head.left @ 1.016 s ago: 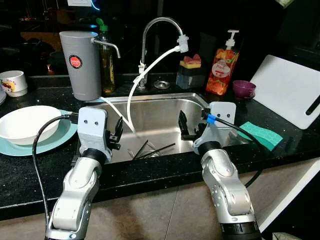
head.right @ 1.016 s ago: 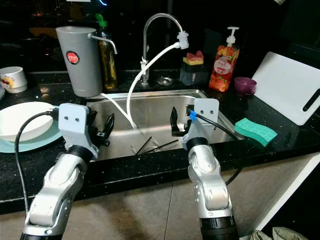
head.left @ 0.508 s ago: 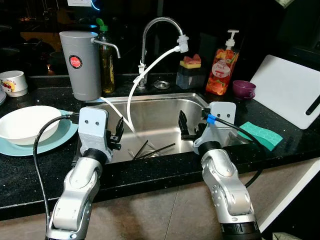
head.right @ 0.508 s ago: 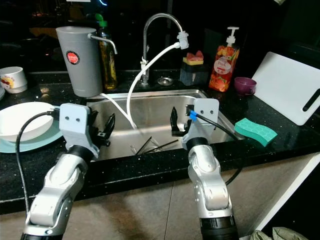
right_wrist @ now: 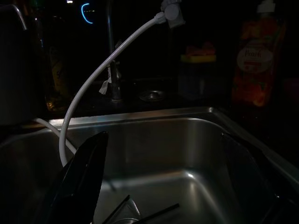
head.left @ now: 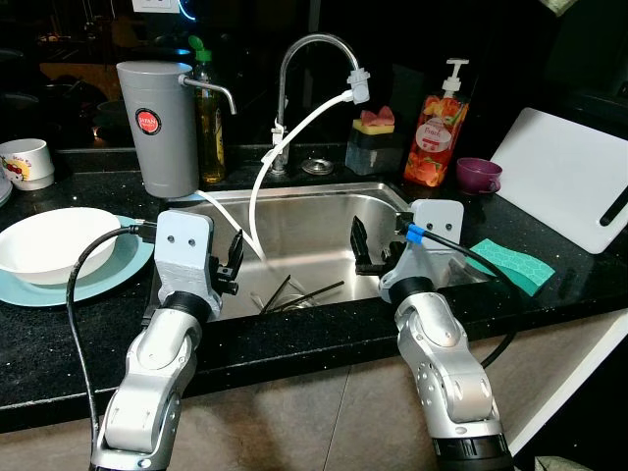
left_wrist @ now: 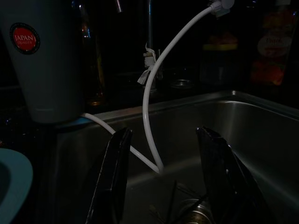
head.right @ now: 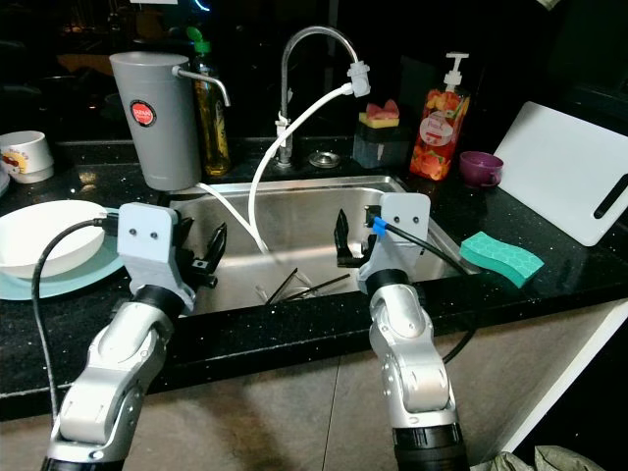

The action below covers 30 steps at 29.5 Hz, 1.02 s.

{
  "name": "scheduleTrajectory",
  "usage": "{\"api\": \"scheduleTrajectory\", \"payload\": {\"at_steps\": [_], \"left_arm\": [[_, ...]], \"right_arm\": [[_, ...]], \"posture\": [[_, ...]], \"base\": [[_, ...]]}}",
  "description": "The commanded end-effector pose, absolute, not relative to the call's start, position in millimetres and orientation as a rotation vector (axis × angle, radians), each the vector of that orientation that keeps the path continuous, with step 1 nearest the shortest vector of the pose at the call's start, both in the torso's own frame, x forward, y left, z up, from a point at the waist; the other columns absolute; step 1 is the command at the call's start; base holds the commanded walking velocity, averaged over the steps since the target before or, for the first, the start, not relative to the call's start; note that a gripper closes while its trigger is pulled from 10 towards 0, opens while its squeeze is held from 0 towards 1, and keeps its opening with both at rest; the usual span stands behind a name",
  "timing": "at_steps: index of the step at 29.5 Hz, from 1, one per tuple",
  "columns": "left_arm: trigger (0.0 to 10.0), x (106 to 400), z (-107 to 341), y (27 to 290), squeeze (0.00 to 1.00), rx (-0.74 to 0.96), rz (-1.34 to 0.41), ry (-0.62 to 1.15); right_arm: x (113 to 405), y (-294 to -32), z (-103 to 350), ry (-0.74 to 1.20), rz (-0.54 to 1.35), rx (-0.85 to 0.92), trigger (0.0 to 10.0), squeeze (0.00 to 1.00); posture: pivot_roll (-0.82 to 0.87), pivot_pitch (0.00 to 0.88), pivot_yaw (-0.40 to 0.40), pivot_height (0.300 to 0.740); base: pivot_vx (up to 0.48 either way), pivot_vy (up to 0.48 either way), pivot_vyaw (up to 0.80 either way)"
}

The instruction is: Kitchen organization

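A: What's the biggest thing here?

B: A black speckled counter (head.left: 324,339) running the full width, with taupe tiled floor below it and a very dark room behind. Set into it is a stainless sink (head.left: 304,221).

A: And on the counter?

B: A white cutting board (head.left: 569,177) leans at the far right. On the left a white bowl (head.left: 54,240) sits on a pale teal plate (head.left: 118,265), and a mug (head.left: 27,162) is cut off by the frame edge. Behind the sink stand a grey water filter (head.left: 157,128), a curved tap (head.left: 304,59) with a white hose (head.left: 285,147) looping down into the basin, and an orange soap dispenser (head.left: 437,137). Then a purple cup (head.left: 479,175) and a green sponge (head.left: 515,263) near the right front corner.

A: The arms?

B: The left gripper (head.left: 233,263) and right gripper (head.left: 361,250) both hang over the sink's front edge, fingers spread apart, grasping nothing.

A: What's in the sink?

B: Thin dark sticks, perhaps chopsticks (head.left: 294,292), lie on the basin floor between the two grippers. Hard to say more; the wrist views are very dark, though the soap label is readable there.
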<state>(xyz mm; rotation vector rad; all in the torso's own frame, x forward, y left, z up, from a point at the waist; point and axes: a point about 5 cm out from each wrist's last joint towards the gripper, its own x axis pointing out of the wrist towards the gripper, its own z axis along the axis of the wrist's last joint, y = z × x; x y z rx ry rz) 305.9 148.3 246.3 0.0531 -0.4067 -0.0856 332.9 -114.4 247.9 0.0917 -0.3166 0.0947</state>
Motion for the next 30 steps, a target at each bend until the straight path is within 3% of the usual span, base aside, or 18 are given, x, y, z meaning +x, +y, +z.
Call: {"api": "scheduleTrajectory", "payload": {"at_steps": [1,30], "left_arm": [[10.0,307.4,245.7,144.6,0.00,0.058,-0.098,-0.405],[10.0,306.2,245.7,144.8,0.00,0.056,-0.096,-0.402]], "right_arm": [[334.4,-115.4,247.8,-0.318,0.092,0.091,10.0,0.00],[333.2,-115.6,247.2,-0.314,0.091,0.094,10.0,0.00]], "posture": [[0.13,0.052,-0.065,0.740],[0.14,0.068,-0.068,0.740]], "base": [[0.000,0.000,0.00],[0.000,0.000,0.00]]}}
